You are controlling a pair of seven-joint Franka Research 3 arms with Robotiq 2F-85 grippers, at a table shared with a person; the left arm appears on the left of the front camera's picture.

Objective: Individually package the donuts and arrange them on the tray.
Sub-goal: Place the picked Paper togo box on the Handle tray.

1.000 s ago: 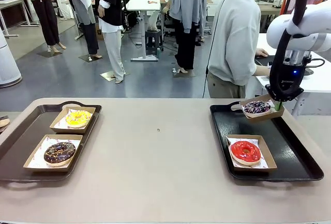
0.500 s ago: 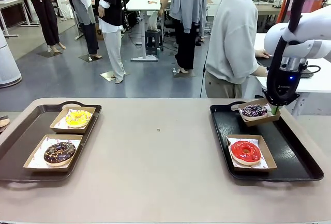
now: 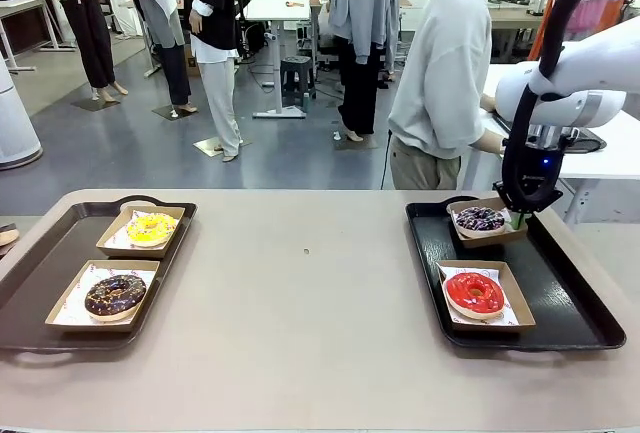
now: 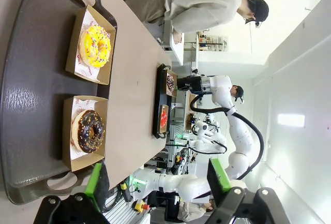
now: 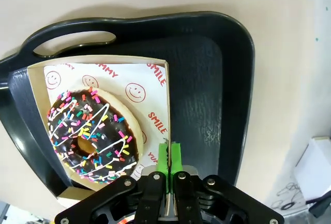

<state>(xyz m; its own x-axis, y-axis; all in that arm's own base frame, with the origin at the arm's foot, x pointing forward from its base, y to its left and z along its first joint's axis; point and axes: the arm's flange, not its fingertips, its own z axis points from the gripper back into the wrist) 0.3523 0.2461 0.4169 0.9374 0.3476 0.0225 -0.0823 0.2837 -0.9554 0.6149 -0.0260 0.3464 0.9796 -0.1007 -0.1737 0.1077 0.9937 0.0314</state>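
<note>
My right gripper [image 3: 518,219] is shut on the right wall of a shallow cardboard box [image 3: 505,236] that holds the dark purple sprinkled donut [image 3: 481,218]. The box is low over the far end of the right black tray [image 3: 560,303]; whether it rests there I cannot tell. In the right wrist view the green pads [image 5: 164,157] pinch the box wall [image 5: 167,94] and its paper beside the donut [image 5: 93,136], near the tray's handle. The red donut [image 3: 474,293] lies boxed nearer me. On the left tray [image 3: 40,253] sit the boxed yellow donut [image 3: 151,228] and chocolate donut [image 3: 115,294]. My left gripper [image 4: 158,180] is open, holding nothing.
A person [image 3: 440,73] in a grey top stands beyond the table's far right, turned toward a white side table [image 3: 610,153]. The left wrist view looks across the left tray [image 4: 31,89] to the right tray [image 4: 158,100]. Bare tabletop [image 3: 300,293] lies between the trays.
My right gripper has carried the boxed purple donut left and down toward the tray's far end. The person has shifted slightly left. The left-tray boxes have not moved.
</note>
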